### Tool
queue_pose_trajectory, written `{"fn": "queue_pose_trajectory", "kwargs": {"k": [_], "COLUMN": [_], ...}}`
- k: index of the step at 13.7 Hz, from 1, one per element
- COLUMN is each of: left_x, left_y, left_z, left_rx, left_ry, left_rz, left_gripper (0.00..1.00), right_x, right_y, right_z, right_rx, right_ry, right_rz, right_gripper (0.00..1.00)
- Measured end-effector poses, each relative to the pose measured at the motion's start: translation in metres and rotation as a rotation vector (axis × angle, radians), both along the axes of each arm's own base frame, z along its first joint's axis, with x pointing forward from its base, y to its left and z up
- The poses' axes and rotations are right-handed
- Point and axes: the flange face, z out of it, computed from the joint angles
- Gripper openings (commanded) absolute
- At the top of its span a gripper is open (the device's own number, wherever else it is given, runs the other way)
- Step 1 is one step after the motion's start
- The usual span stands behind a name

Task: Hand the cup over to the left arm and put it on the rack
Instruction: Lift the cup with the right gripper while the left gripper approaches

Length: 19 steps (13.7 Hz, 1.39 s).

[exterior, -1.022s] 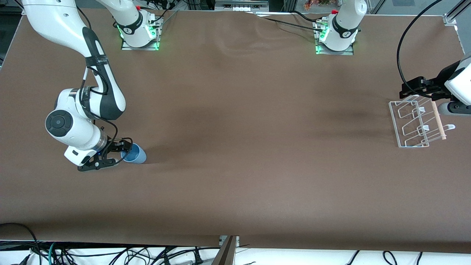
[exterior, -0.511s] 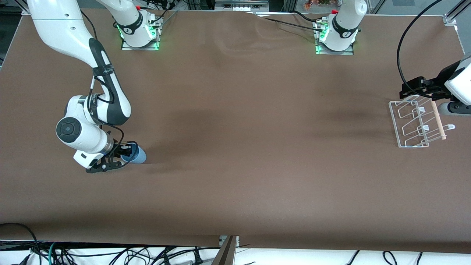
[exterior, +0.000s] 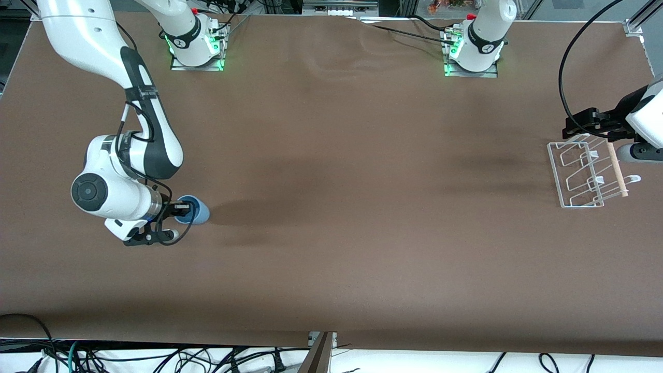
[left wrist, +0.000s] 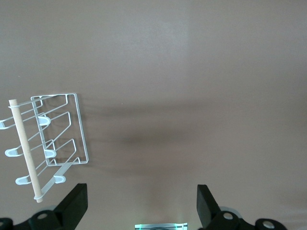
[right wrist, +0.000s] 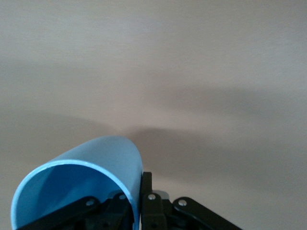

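Observation:
The light-blue cup stands upright at the right arm's end of the table, its mouth toward the wrist. My right gripper is shut on the cup's wall, one finger inside the mouth and one outside; in the right wrist view the cup fills the corner beside that gripper. The white wire rack with its wooden rod stands at the left arm's end. My left gripper waits open over the table beside the rack; in its wrist view the gripper is empty, and the rack shows.
The table is covered by a brown cloth with light wrinkles near the arm bases. A black cable loops above the rack's end. Cables hang below the edge nearest the camera.
The right gripper has shut on the cup's wall and drawn it slightly toward the arm bases. The left arm has not moved.

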Motion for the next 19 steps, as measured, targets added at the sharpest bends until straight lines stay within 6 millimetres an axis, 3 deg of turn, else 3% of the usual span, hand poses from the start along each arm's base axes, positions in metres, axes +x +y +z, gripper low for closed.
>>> {"fn": "queue_pose_trajectory", "kwargs": {"k": [2, 5, 9, 11, 13, 17, 19], "left_x": [0.000, 0.000, 0.006, 0.012, 0.014, 0.029, 0.034], "left_y": [0.000, -0.001, -0.016, -0.038, -0.067, -0.092, -0.127], "left_z": [0.000, -0.001, -0.014, -0.030, -0.040, -0.045, -0.051], "left_rx": [0.000, -0.002, -0.077, -0.096, -0.153, -0.283, -0.323], "left_ry": [0.000, 0.002, 0.025, 0.053, 0.062, -0.063, -0.125], "left_rz": [0.000, -0.001, -0.011, -0.060, -0.218, -0.720, -0.975], "left_gripper": [1.00, 1.00, 1.00, 1.00, 1.00, 1.00, 1.00], "right_x": [-0.002, -0.010, -0.043, -0.058, -0.070, -0.106, -0.128], "right_y": [0.039, 0.101, 0.223, 0.269, 0.307, 0.385, 0.418], "right_z": [0.030, 0.059, 0.093, 0.106, 0.116, 0.134, 0.137], "right_rx": [0.121, 0.248, 0.429, 0.533, 0.613, 0.686, 0.710], "right_ry": [0.076, 0.157, 0.352, 0.458, 0.541, 0.527, 0.502], "right_rz": [-0.112, -0.252, -0.533, -0.662, -0.785, -0.959, -1.019], "right_gripper": [0.00, 0.00, 0.00, 0.00, 0.00, 0.00, 0.00]}}
